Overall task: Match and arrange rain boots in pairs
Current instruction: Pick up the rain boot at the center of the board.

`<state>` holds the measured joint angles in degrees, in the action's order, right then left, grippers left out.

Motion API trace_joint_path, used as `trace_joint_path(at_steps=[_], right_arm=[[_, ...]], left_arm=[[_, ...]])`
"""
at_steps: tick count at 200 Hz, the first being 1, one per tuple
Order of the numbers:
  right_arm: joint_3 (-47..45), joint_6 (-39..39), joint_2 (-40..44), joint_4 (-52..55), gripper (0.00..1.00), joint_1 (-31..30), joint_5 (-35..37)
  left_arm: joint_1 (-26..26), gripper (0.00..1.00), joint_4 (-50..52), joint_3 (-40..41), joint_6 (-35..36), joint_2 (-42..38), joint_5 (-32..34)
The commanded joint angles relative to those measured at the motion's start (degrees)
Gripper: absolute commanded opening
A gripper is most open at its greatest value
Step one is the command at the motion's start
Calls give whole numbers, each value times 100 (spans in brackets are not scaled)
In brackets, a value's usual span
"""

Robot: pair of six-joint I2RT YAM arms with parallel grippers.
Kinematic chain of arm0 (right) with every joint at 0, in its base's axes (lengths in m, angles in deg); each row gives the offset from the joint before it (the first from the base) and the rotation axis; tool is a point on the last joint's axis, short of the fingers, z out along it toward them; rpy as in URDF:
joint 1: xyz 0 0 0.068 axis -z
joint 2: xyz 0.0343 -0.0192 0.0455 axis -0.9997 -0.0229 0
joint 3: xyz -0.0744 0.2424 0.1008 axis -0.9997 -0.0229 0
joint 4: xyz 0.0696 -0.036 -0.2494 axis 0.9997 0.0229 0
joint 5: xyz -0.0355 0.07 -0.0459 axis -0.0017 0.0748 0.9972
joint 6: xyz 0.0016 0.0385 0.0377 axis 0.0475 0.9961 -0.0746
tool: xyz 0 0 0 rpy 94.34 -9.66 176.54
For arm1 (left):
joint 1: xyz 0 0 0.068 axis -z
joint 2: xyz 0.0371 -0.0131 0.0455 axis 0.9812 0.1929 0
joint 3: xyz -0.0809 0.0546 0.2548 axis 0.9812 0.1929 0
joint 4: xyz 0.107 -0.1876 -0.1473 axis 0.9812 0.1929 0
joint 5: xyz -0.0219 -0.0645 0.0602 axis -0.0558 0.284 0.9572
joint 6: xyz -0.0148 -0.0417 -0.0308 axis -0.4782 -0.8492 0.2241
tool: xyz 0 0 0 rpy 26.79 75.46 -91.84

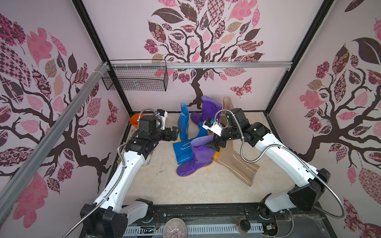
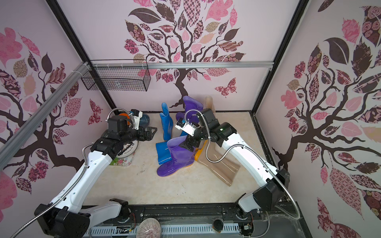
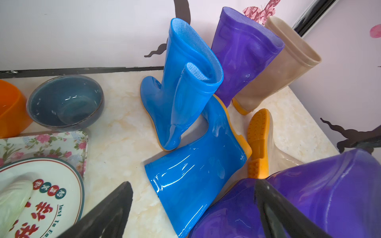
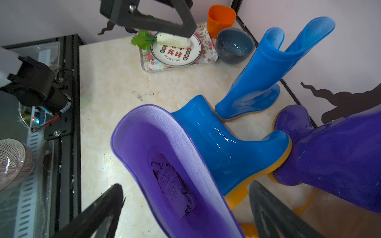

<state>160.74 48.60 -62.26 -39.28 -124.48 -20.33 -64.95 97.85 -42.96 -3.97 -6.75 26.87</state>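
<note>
Right hand (image 1: 214,145) spread wide over the near purple boot (image 1: 194,158), shaft top between its fingers, not pinching it. Left hand (image 1: 175,133) also spread, empty, just beside the upright blue boot (image 1: 183,125).

Boots are bunched from the counter (image 1: 185,191) centre toward 12 o'clock:
- near purple boot at centre
- lying blue boot (image 1: 182,153) at 9 o'clock, touching it
- upright blue boot at 11 o'clock
- far purple boot (image 1: 209,109) and upright beige boot (image 1: 227,103) at the 12 o'clock edge
- lying beige boot (image 1: 237,164) at 3 o'clock

Handling, as a guess: hollow glossy rubber, likely light and slick. Shafts look soft; the upright blue one is creased. Best hold is one shaft wall at the rim, one finger inside and one outside. Squeezing the whole shaft would probably buckle it. Tall, so tippy on set-down.
</note>
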Motion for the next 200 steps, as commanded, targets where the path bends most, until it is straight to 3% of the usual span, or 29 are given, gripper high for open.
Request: trace_joint_path(at_steps=[1,43,85,124,165,200], right_arm=[[1,-396,-67,24,97,-70,232],[286,-563,-517,88,97,-91,389],[813,-548,-1001,464,88,-155,257],[750,-359,-946,726,62,-183,-200],[442,-309,-665,729,47,-186,-158],[225,-332,-502,612,30,-197,-139]], left_arm=[[-2,96,57,-131,156,-75,260],[-1,96,-166,94,146,-140,234],[2,96,-289,232,197,-118,211],[-3,96,-356,373,239,-186,306],[-4,96,-465,501,201,-257,317],[1,96,-525,556,129,-307,296]])
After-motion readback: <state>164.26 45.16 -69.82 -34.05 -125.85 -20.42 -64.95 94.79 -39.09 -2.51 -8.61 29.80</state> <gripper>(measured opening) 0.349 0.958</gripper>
